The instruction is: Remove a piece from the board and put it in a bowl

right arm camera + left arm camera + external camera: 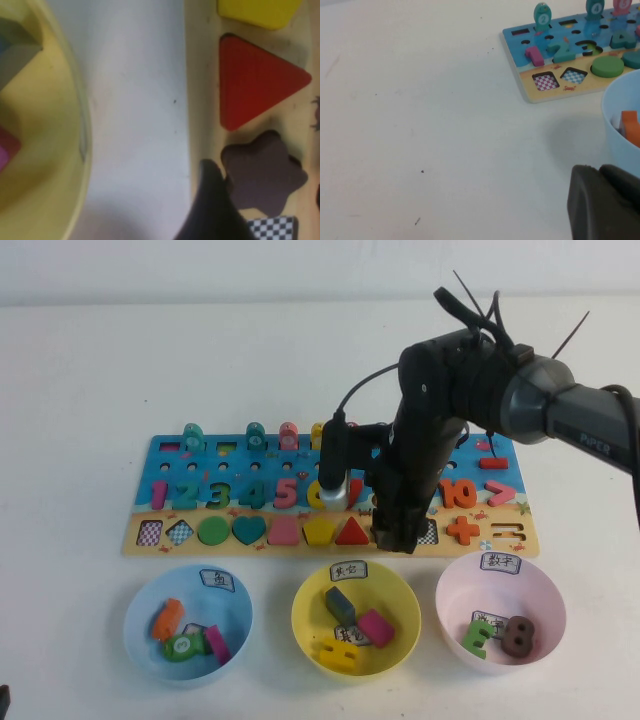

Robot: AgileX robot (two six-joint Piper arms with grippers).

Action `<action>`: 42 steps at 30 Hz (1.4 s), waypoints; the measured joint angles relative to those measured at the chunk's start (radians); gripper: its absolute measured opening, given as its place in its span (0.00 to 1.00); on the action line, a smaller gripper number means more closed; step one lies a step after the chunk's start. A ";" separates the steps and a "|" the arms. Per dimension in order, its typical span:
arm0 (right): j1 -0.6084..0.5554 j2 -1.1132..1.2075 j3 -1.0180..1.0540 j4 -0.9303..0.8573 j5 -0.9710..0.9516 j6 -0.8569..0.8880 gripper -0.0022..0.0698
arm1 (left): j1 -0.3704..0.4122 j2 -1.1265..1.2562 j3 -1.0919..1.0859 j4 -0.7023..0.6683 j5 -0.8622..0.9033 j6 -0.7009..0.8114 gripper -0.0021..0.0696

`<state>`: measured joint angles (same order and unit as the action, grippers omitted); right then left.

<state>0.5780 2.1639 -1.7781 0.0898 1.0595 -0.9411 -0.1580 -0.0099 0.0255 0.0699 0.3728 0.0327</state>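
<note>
Directly under right gripper (398,536): star piece (264,172), seated in board (170,510) beside red triangle (255,82). One dark finger (212,210) touching its edge; gripper fairly wide open. Yellow bowl (306,625) near. Left gripper (605,205) parked far off.

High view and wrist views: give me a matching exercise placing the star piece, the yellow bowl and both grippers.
Things:
1. star piece
2. yellow bowl
3. right gripper
4. left gripper

Places:
A. beside the light blue bowl, off the board
B. middle of the three bowls
C. seated in the board next to the red triangle
D. down over the board's tan strip

Pairs: 1-C, 2-B, 3-D, 4-A
</note>
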 joint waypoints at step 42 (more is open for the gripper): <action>0.000 -0.091 -0.048 -0.005 0.152 -0.001 0.42 | 0.000 0.000 0.000 0.000 0.000 0.000 0.02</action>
<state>0.5780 2.0725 -1.8265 0.0844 1.2116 -0.9418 -0.1580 -0.0099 0.0255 0.0699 0.3728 0.0327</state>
